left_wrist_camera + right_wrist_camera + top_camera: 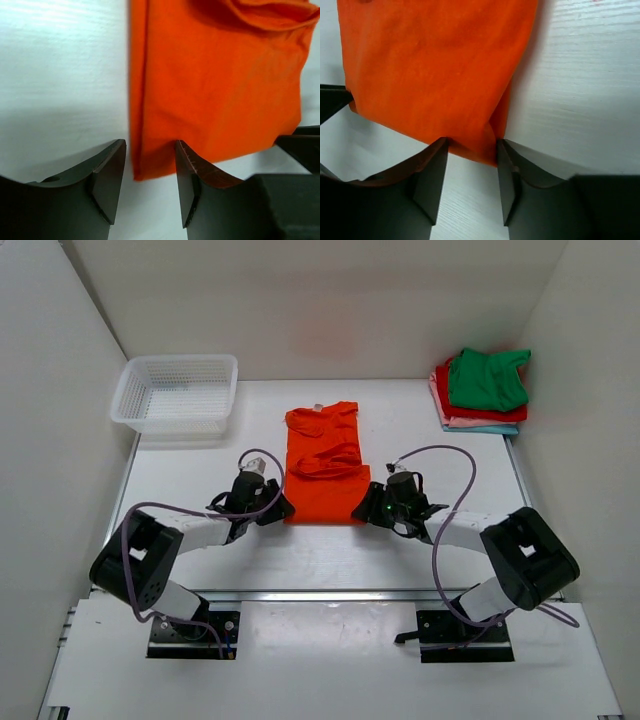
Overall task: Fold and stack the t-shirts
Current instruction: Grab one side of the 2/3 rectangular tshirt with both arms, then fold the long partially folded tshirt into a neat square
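Orange shirt (322, 468) lies flat mid-table, sleeves tucked in, a long narrow strip. Step in hand looks like grabbing the near hem to pull the shirt closer. Left gripper (278, 508) and right gripper (362, 512) each sit at a near corner, jaws partly apart, corner cloth between them, not pinched yet. Next: close on both corners, drag the shirt closer along the table, let go. Folded stack (482, 390) sits far right.
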Robot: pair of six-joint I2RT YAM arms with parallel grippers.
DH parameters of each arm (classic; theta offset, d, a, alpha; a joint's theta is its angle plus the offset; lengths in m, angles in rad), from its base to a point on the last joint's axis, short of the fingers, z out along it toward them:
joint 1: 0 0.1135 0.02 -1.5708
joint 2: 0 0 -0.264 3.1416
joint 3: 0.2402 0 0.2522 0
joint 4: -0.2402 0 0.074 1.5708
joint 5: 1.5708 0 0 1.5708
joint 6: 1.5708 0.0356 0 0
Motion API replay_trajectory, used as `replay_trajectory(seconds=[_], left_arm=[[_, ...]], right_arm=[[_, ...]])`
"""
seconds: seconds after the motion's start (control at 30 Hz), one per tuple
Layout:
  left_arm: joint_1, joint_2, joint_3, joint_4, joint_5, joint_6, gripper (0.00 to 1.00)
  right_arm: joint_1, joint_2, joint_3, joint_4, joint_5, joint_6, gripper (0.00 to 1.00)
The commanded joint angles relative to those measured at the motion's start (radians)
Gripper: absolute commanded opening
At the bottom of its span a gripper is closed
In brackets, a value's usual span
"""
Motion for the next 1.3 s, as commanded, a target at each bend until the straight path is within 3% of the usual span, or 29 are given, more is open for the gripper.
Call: replay_trajectory(seconds=[0.0,0.03,0.07,0.1,0.13,0.2,0.3,0.5,0.67,0.8,1.0,1.1,1.27], left_arm=[[-0.017,0.058,0.023,0.057,0.019,-0.034,0.55],[-0.030,0.068,0.025,0.073,0.031,-0.042,0.51],[-0.039,0.073,0.017,0.084,0.044,-0.047,0.37],[-0.044,0.072,0.005,0.092,0.036,-0.050,0.24],[-0.047,0.058,-0.003,0.090,0.050,-0.060,0.00],[-0.046,0.012,-0.044,0.074,0.067,-0.077,0.00],[-0.098,-0.126,-0.099,-0.082,0.044,-0.051,0.00],[-0.121,-0.587,-0.233,-0.342,0.056,-0.112,0.00],[-0.070,-0.774,-0.199,-0.431,0.133,-0.120,0.00],[-0.021,-0.682,-0.089,-0.425,0.176,-0.074,0.00],[0.140,-0.480,0.089,-0.339,0.271,-0.040,0.00],[0.197,-0.335,0.201,-0.290,0.277,-0.010,0.00],[0.278,0.078,0.489,-0.201,0.276,0.019,0.00]], right_arm=[[0.025,0.042,0.016,-0.007,0.042,0.017,0.40],[0.029,0.036,0.010,-0.018,0.046,0.027,0.40],[0.037,0.016,-0.007,-0.024,0.050,0.038,0.40],[0.045,0.011,-0.016,-0.028,0.056,0.040,0.22],[0.058,0.004,-0.027,-0.039,0.054,0.040,0.00],[0.071,-0.025,-0.025,-0.094,0.044,0.034,0.00],[0.123,-0.105,-0.018,-0.222,0.037,0.012,0.00],[0.224,-0.303,-0.051,-0.475,-0.056,0.020,0.00],[0.155,-0.398,-0.007,-0.541,-0.217,-0.032,0.00],[0.028,-0.349,0.157,-0.619,-0.344,-0.141,0.01],[-0.131,-0.162,0.447,-0.690,-0.443,-0.270,0.00],[-0.187,-0.018,0.615,-0.705,-0.469,-0.325,0.00],[-0.270,0.362,0.985,-0.693,-0.492,-0.382,0.00]])
